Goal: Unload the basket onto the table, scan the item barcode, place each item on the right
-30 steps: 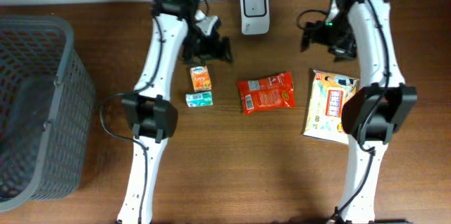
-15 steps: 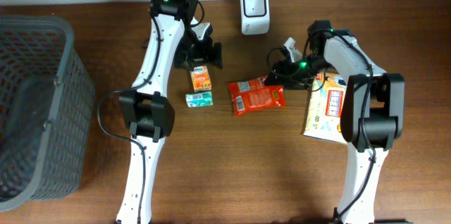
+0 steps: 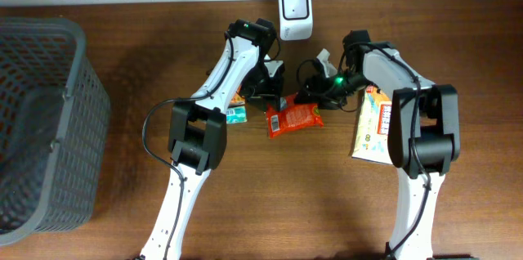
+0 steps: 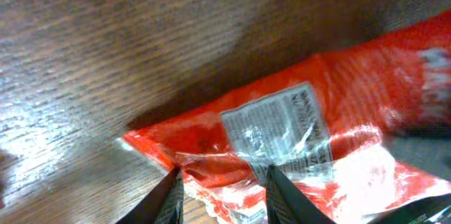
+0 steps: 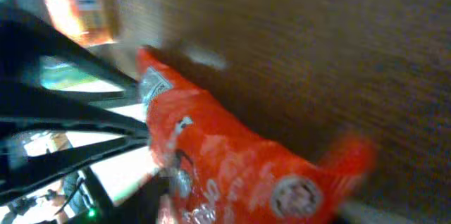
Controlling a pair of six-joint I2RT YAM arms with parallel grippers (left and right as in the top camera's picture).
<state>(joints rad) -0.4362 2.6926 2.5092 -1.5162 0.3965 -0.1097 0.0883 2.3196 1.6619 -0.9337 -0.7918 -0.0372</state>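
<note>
1. Wooden table [image 3: 245, 203]: your left claw [image 4: 222, 190] is part open at the red snack packet's crinkled edge. The right claw [image 3: 315, 94], at the packet's other end, is too blurred to call.
2. The barcode scanner [image 3: 294, 3] stands just beyond both claws, and the scan looks not yet made.
3. The grey basket [image 3: 78, 43], well left of them, shows nothing inside.

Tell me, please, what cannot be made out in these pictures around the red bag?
- Left hand: in the left wrist view the bottom edge cuts it off, so any grip on the red bag is unclear.
- Right hand: the right wrist view is motion-blurred; overhead it is too small and dark.
- Bag label: left wrist view, print blurred.
- Orange carton: overhead, mostly hidden by the left arm.
</note>
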